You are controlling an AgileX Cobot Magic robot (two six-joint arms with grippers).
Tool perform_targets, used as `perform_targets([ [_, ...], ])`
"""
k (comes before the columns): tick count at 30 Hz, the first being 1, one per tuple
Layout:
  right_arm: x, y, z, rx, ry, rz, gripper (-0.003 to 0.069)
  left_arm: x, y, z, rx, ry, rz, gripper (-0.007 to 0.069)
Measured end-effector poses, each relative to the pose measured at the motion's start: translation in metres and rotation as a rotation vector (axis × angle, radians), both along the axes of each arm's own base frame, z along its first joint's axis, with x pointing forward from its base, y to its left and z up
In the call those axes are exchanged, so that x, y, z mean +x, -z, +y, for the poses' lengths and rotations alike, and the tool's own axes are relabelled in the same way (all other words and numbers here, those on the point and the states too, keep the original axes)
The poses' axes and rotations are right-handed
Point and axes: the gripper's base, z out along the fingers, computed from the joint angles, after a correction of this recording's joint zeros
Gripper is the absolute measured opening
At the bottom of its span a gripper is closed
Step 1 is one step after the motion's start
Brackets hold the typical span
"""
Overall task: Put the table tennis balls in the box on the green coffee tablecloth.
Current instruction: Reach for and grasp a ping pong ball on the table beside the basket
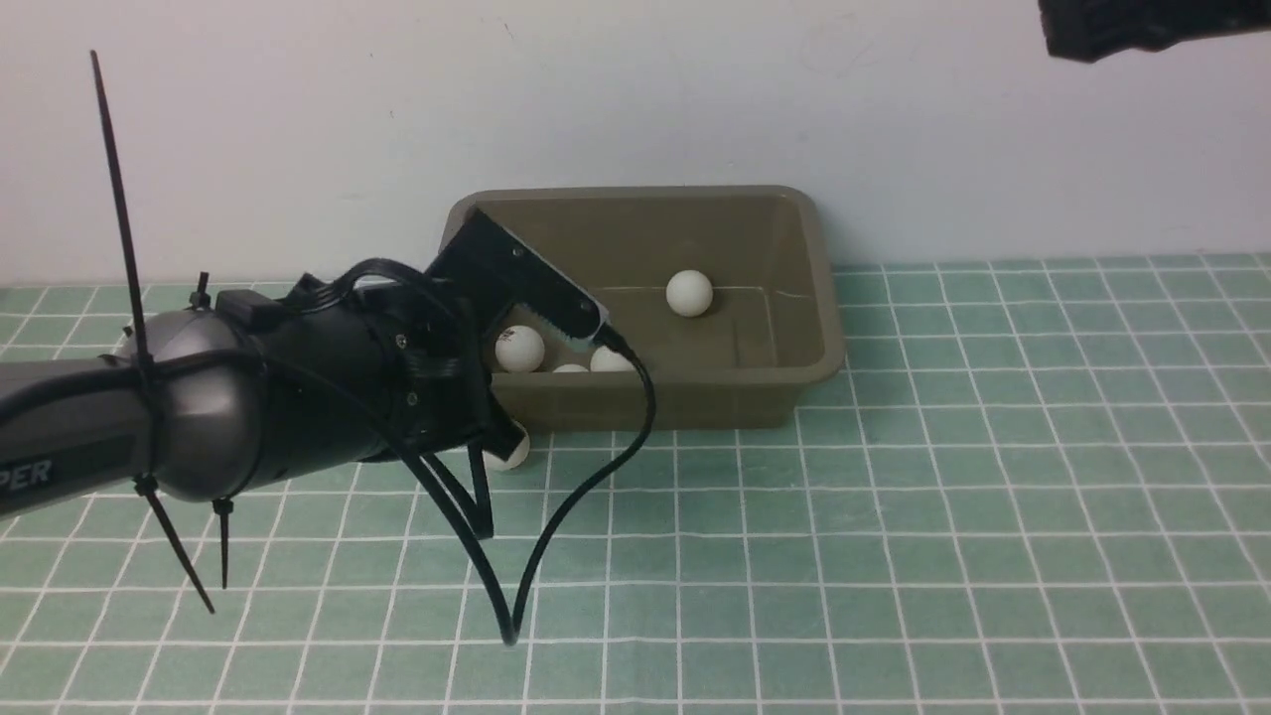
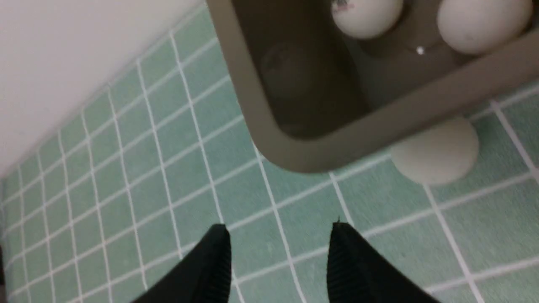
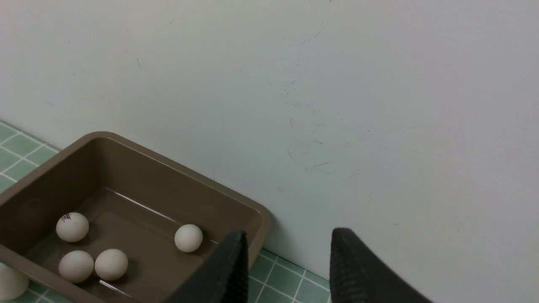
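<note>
Mint-green checked tablecloth (image 1: 894, 516) lies under the left end effector (image 2: 280, 235), its jaws parted and empty. Just ahead, a loose ball (image 2: 433, 155) sits beside the box (image 1: 645, 402), which holds four balls (image 3: 72, 227). The right end effector (image 3: 286, 240), parted and empty, hangs high up to the right of the box.

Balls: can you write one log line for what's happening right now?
box: four balls inside | cloth: one ball beside box front | left gripper: open, empty | right gripper: open, empty
</note>
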Motion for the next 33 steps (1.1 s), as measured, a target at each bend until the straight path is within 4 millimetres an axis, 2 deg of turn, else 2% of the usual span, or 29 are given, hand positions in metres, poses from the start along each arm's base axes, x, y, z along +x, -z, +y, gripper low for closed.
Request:
perform_targets([
  [5, 0.000, 0.000, 0.000, 0.000, 0.000, -0.001, 0.0261, -0.012, 0.002, -0.003, -0.076, -0.002, 0.123, 0.0288],
  [13, 0.000, 0.000, 0.000, 0.001, -0.001, -0.002, 0.0261, -0.028, -0.010, -0.009, -0.216, 0.008, 0.222, 0.0288],
  [18, 0.000, 0.000, 0.000, 0.001, -0.001, -0.002, 0.0261, -0.036, -0.015, -0.009, -0.231, 0.045, 0.280, 0.0288],
  [24, 0.000, 0.000, 0.000, 0.001, -0.001, -0.002, 0.0261, -0.049, -0.028, -0.011, -0.286, 0.106, 0.334, 0.0288],
  [33, 0.000, 0.000, 0.000, 0.001, -0.001, -0.002, 0.0261, -0.065, -0.054, -0.008, -0.336, 0.201, 0.320, 0.0288],
])
